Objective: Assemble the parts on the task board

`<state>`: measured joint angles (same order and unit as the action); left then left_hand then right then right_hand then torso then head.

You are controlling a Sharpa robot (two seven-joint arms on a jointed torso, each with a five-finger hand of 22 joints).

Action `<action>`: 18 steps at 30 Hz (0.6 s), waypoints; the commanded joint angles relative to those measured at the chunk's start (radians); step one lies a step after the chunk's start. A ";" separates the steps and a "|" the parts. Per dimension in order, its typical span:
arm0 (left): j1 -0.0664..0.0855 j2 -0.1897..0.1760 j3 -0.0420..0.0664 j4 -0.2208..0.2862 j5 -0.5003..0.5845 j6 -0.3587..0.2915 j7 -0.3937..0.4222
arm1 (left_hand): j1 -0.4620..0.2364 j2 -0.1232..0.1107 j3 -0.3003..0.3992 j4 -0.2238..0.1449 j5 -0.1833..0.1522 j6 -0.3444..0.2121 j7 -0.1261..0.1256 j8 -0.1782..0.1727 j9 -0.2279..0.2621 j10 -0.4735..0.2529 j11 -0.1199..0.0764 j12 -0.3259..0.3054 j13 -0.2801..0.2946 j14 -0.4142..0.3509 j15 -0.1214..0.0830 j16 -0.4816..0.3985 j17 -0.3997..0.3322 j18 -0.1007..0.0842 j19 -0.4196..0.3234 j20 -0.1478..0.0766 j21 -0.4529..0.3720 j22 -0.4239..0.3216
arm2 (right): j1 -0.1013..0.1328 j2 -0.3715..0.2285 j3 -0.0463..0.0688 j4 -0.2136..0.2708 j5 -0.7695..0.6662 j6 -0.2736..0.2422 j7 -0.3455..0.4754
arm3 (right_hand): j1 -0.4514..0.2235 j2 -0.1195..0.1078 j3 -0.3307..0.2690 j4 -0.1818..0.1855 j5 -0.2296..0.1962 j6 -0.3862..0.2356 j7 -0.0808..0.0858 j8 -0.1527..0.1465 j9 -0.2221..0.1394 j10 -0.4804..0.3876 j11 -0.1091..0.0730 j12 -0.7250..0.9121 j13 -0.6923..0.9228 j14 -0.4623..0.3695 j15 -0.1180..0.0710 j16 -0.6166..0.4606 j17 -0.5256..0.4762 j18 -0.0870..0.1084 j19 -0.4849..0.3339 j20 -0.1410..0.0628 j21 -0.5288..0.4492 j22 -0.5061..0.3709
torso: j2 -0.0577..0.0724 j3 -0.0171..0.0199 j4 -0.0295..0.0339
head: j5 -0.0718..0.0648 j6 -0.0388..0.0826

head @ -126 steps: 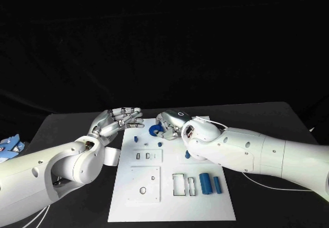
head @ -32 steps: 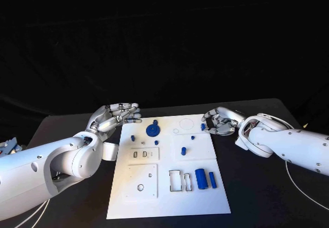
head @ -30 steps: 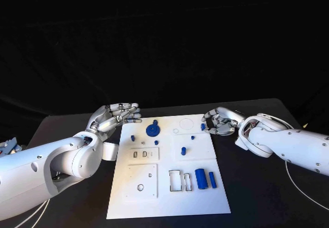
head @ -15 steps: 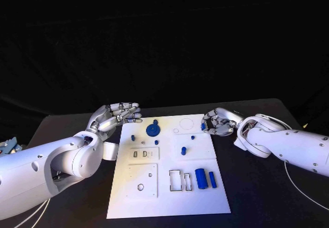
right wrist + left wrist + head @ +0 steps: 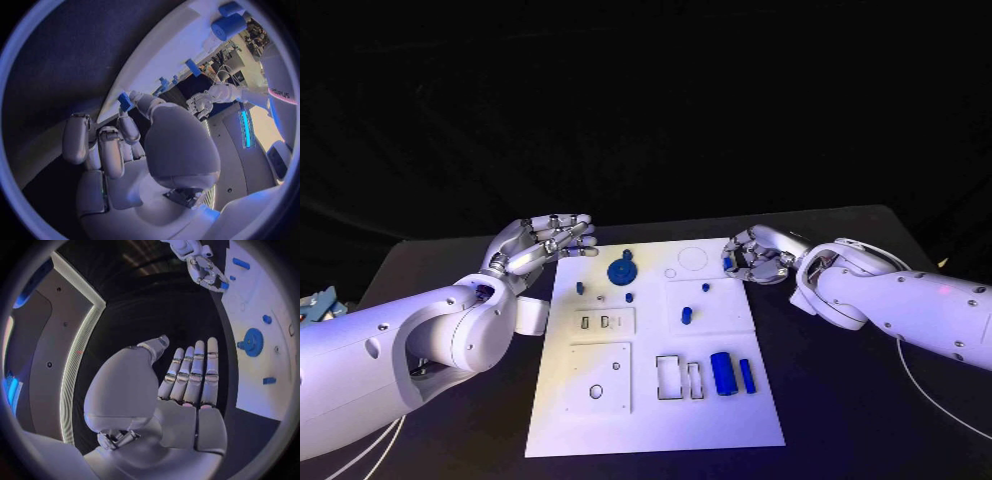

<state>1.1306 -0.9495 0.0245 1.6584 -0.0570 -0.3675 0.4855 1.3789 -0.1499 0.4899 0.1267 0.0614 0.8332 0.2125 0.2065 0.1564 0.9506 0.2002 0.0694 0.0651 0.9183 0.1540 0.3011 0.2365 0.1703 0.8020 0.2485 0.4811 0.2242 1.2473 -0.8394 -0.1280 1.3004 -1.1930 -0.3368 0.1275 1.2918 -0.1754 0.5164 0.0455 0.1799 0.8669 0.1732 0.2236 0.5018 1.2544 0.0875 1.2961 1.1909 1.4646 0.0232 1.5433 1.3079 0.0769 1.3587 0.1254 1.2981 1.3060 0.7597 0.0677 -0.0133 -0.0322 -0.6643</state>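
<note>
fingers [image 5: 746,266] round upright blue part [image 5: 728,263]

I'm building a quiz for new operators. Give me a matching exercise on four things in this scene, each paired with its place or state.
1. left hand
2. right hand
3. blue gear
4. large blue cylinder

a. lies near the board's front edge
b. pinches a small blue part
c. open, beside the board's far left corner
d. sits on the board's far half

Pairs: 1-c, 2-b, 3-d, 4-a
</note>
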 commanded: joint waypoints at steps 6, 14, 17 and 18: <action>0.001 0.001 0.001 0.001 0.002 0.009 0.012 | -0.013 0.000 0.002 -0.008 -0.006 -0.007 0.042 -0.003 -0.002 -0.006 0.003 -0.005 0.000 -0.007 0.002 -0.004 0.001 0.007 -0.008 0.003 0.006 0.001 | -0.002 0.010 0.000 -0.008 0.010 -0.042 -0.019 | -0.001 0.032 0.011 0.001 0.016 0.065 -0.029 0.046 0.020 0.052 -0.024 0.036 0.042 0.088 -0.026 0.007 0.185 -0.005 0.025 -0.017 0.025 0.023 | 0.000 0.0005 -0.0004 | 0.001 -0.002; 0.001 -0.001 0.001 0.001 0.002 0.008 0.013 | -0.013 0.002 0.004 -0.009 -0.006 -0.007 0.042 -0.003 -0.002 -0.007 0.003 -0.005 0.000 -0.007 0.002 -0.004 0.002 0.007 -0.009 0.003 0.007 0.002 | -0.007 0.014 0.000 -0.011 0.014 -0.087 -0.021 | -0.002 0.056 0.011 -0.003 0.034 0.098 -0.059 0.105 0.051 0.072 -0.050 0.043 0.056 0.090 -0.049 0.008 0.190 -0.006 0.029 -0.039 0.025 0.028 | 0.000 0.0013 -0.0003 | 0.000 -0.005; 0.001 -0.001 0.001 0.001 0.002 0.008 0.014 | -0.013 0.002 0.004 -0.009 -0.006 -0.007 0.042 -0.003 -0.002 -0.007 0.003 -0.005 0.000 -0.007 0.002 -0.004 0.002 0.007 -0.009 0.003 0.007 0.002 | -0.008 0.013 0.000 -0.007 0.013 -0.109 -0.019 | 0.004 0.062 0.017 -0.010 0.021 0.091 -0.060 0.114 0.057 0.073 -0.052 0.041 0.057 0.091 -0.052 0.009 0.194 -0.007 0.031 -0.043 0.027 0.031 | -0.001 0.0006 -0.0010 | 0.000 -0.006; 0.001 -0.001 0.001 0.001 0.002 0.009 0.014 | -0.013 0.002 0.004 -0.009 -0.006 -0.007 0.042 -0.003 -0.002 -0.007 0.003 -0.005 0.000 -0.007 0.002 -0.004 0.002 0.007 -0.009 0.004 0.007 0.002 | -0.008 0.012 0.000 -0.005 0.013 -0.114 -0.019 | 0.005 0.062 0.017 -0.010 0.021 0.090 -0.060 0.114 0.058 0.073 -0.052 0.041 0.057 0.091 -0.052 0.009 0.195 -0.007 0.031 -0.043 0.027 0.032 | -0.001 0.0003 -0.0013 | 0.001 -0.006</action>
<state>1.1306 -0.9512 0.0246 1.6576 -0.0568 -0.3678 0.4863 1.3749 -0.1460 0.4944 0.1222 0.0614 0.8332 0.2125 0.2066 0.1555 0.9507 0.2002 0.0694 0.0651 0.9183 0.1540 0.3011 0.2369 0.1703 0.7986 0.2520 0.4850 0.2251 1.2402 -0.8270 -0.1282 1.2920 -1.1807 -0.4069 0.1118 1.2914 -0.1299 0.5326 0.0371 0.2032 0.9442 0.1347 0.3057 0.5220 1.3249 0.0366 1.3336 1.2472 1.4631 -0.0218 1.5472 1.3077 0.0769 1.3911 0.0891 1.3215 1.3080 0.7592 0.0685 -0.0140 -0.0327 -0.6697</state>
